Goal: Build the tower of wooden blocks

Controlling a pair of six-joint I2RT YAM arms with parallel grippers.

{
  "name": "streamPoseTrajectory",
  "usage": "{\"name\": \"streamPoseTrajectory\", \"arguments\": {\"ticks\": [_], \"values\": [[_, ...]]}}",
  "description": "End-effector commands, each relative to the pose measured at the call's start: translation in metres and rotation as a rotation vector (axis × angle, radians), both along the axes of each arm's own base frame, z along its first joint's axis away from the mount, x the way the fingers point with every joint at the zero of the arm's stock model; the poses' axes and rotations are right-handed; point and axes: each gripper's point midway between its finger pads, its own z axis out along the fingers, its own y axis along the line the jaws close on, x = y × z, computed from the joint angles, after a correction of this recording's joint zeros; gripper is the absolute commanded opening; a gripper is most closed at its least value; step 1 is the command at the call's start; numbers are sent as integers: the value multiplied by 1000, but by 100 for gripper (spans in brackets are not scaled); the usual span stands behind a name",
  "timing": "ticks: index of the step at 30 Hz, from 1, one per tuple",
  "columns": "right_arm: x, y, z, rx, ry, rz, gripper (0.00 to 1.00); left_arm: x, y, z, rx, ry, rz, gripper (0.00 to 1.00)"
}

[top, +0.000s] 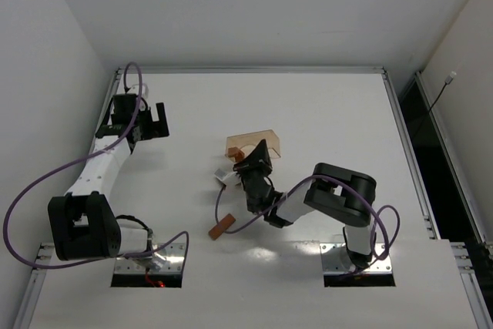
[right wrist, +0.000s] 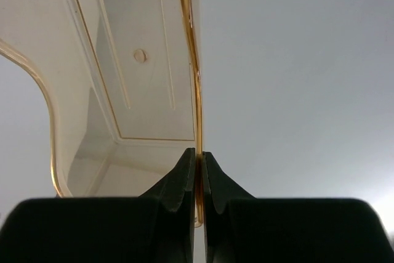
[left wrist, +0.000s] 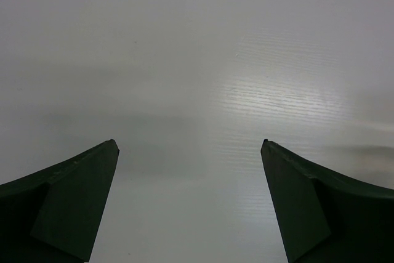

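Robot lab / test cell. Landmark: white table (top: 323, 105). Alu rail (top: 254, 70) frames the table's far & side edges. Plain white panels (top: 254, 5) box it in behind & on both sides. At the table's near edge, left arm (top: 100, 167) & right arm (top: 339, 194) sit on bolted metal plates (top: 166, 256), w/ purple cables (top: 23, 206) looping off them. Right of the table, a black cable (top: 439, 98) w/ white plug runs up the side panel.

White shells and bulky black joints make up the left arm (top: 100, 167) and right arm (top: 343, 190), a purple cable (top: 9, 225) looping along each. The fingers (left wrist: 74, 201) are dark, matte wedges.
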Motion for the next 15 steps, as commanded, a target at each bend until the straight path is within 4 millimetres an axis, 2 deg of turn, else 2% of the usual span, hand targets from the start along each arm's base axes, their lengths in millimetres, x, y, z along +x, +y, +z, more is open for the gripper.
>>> {"name": "streamPoseTrajectory", "arguments": {"ticks": [1, 2, 3, 4, 5, 6, 7, 8, 11, 12, 13, 15], "values": [[-13, -22, 81, 557, -245, 18, 0, 7, 3, 20, -4, -62, 6, 100], [-10, -16, 75, 529, -239, -6, 0, 6, 0, 15, -15, -60, -7, 100], [-9, -18, 70, 506, -229, -45, 0, 8, 0, 17, -14, -72, -8, 100], [-19, -26, 88, 560, -242, -28, 0, 7, 0, 19, -14, -65, -7, 100], [-23, -24, 91, 553, -240, 26, 0, 6, 2, 21, -13, -60, 9, 100], [-23, -25, 82, 546, -218, 31, 0, 6, 2, 18, -13, -60, 9, 100], [-21, -19, 85, 563, -235, 29, 0, 6, -1, 19, -21, -73, -2, 100], [-10, -20, 73, 527, -234, -27, 0, 7, -2, 18, -27, -81, -10, 100], [-17, -34, 85, 577, -243, -3, 0, 7, -1, 18, -22, -65, -2, 100], [-18, -27, 76, 559, -226, 10, 0, 8, 0, 18, -21, -74, -2, 100], [-17, -23, 78, 519, -236, 3, 0, 7, -2, 18, -26, -84, -10, 100], [-18, -28, 88, 573, -247, -15, 0, 6, -4, 16, -34, -65, -17, 100]]}}
